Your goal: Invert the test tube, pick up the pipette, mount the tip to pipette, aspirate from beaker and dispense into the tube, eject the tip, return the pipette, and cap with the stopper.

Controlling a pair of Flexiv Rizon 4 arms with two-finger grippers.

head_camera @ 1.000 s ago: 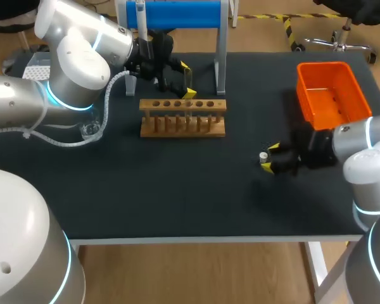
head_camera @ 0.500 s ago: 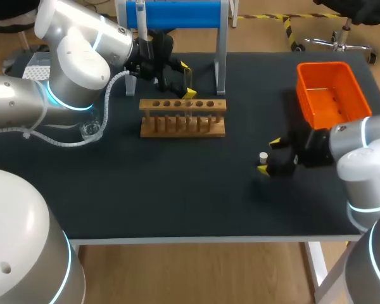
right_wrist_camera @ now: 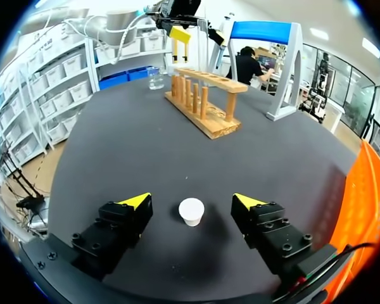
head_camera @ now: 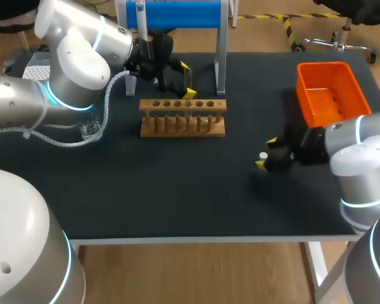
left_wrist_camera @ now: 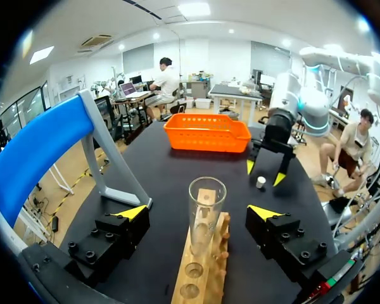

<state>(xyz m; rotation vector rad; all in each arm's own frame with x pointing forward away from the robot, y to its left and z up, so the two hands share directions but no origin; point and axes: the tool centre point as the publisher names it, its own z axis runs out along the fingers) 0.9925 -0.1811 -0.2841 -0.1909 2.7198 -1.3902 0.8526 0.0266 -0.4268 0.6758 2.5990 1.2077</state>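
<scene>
Stopper [right_wrist_camera: 191,211] sits on the table [right_wrist_camera: 114,145]: small, white, upright, wide face up and tapering downward. Right gripper [right_wrist_camera: 191,201] straddles it with fingers spread, one on each side, a clear gap both sides, nothing pinched.

Key relation: the stopper lies dead centre between those fingers, its axis vertical, with the closing line running level across it (a plain squeeze should catch it, I'd judge). The right arm is by far the nearer. The left arm is well apart, over at the wooden rack [left_wrist_camera: 196,278].

Test tube [left_wrist_camera: 206,197] stands upright in that rack, mouth up, no cap on it. It is between the fingers of the left gripper [left_wrist_camera: 198,213], which are also spread, and neither touches the glass. The step in hand looks like the capping, with the stopper not yet gripped.

Views:
- The right wrist view gives the gaps either side of the stopper. In the head view the stopper is just a pale dot against the yellow tips, so contact can't be judged there.
- The head view gives the layout instead: rack well away from the stopper, orange bin [head_camera: 329,88] near the right arm on its far side.
- Only the left wrist view shows the tube's open mouth plainly.
</scene>
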